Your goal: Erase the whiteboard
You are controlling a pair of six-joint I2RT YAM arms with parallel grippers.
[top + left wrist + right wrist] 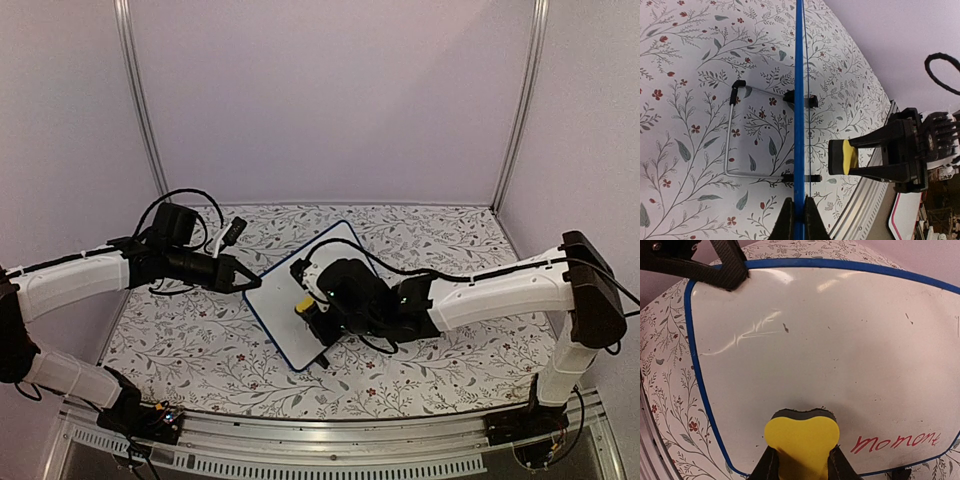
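On the flower-printed counter (200, 350), between two robot arms, the whiteboard (282, 312) stood near the middle with its blue frame turned at an angle to the near edge. The left claw (250, 283) was closed on the board's left rim, and the right claw (308, 308) pinched a yellow eraser (304, 304) over the white face. The overhead camera showed both arms meeting at the board but not whether the eraser touched it. The left wrist camera saw the board edge-on as a thin blue line clamped between its own two fingers. The eraser there sat just clear of the writing side, with a strip of counter showing between them. Only that view showed the bent wire stand (730, 145) behind the board, joined to it by two black clips and resting on the counter. The right wrist camera alone showed the writing. A red handwritten word (897, 442) remained at the board's lower right, just beside the eraser, with faint smears and dark specks on the upper part of the face. A finger of the left claw appeared at the board's top left corner in that view.
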